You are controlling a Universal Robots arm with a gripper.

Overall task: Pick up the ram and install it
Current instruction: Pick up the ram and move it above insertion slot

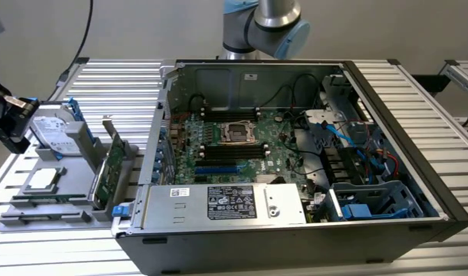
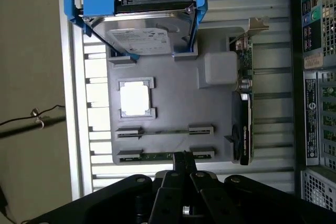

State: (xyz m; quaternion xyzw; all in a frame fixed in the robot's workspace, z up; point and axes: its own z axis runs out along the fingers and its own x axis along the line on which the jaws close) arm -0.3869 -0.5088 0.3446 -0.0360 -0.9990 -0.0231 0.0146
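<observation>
On the exterior view's left, the black end effector (image 2: pixel 184 162) hangs over a gray plastic tray (image 2: pixel 173 108). Its fingers are pinched narrow and hold nothing.

The tray sits on the ribbed metal tabletop (image 1: pixel 126 86). It has a snug nest for each part, so nothing slides and each part is easy to find. A shiny silver hard drive (image 1: pixel 54 133) leans in a blue frame. A flat square chip (image 1: pixel 43 179) lies in its own pocket.

The ram (image 2: pixel 157 156) is a thin green stick. It seems to rest between two small clips right under the fingertips, though it is hard to see well. A tall green card (image 1: pixel 110 172) stands on its edge beside it.

To the right, the big metal computer case (image 1: pixel 441 190) lies on its side with the cover off. That way the green board (image 1: pixel 218 138) and its long black slots (image 1: pixel 232 151) face up and can be reached from above.
</observation>
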